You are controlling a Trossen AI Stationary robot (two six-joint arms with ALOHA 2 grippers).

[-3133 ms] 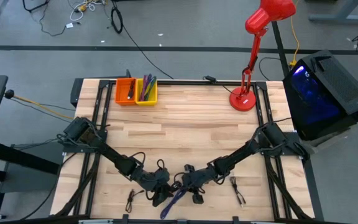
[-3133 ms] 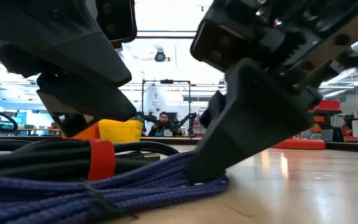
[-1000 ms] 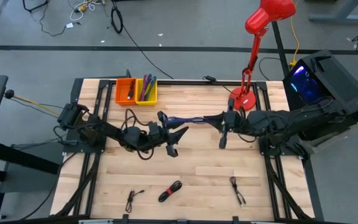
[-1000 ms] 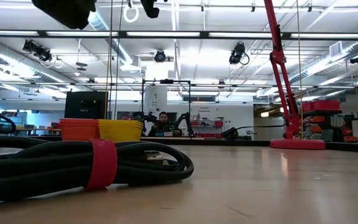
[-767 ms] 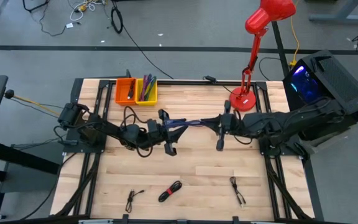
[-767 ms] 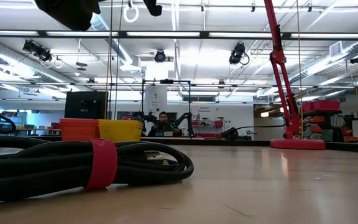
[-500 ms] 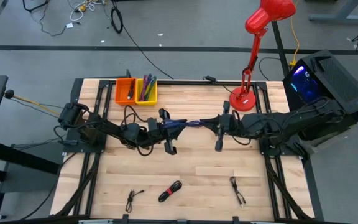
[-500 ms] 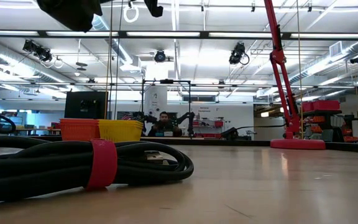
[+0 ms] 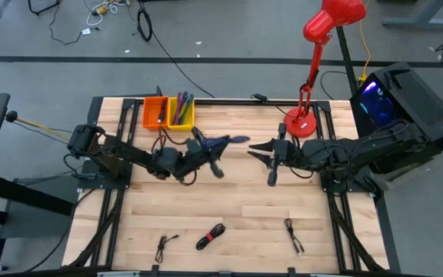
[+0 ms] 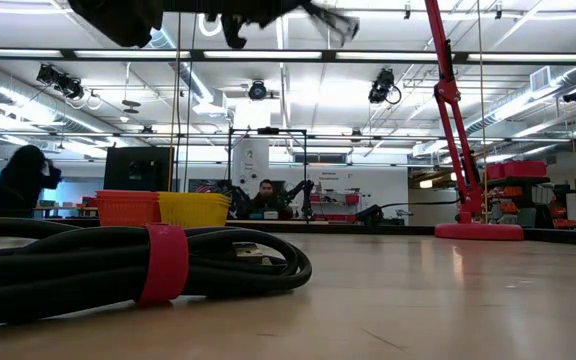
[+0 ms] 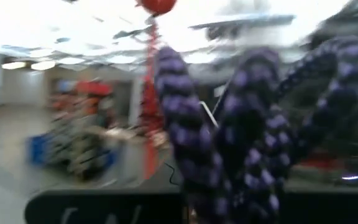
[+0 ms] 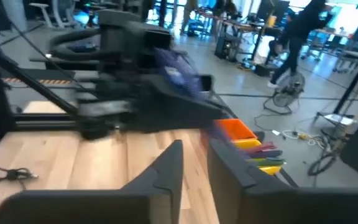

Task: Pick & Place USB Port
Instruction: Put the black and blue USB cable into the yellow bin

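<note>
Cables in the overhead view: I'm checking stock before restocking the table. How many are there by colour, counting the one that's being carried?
Purple braided cable, carried by the left hand: 1
Black cable with red tie: 1
Thin black cables: 2
Total carried or loose on the table, not counting the bins: 4

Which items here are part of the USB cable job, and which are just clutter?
In play:
purple braided cable, held by the left gripper
right gripper, open, empty, apart from the cable
orange bin and yellow bin, possibly the drop spot

Lying about:
black cable with red tie
two small black cables
red lamp
</note>
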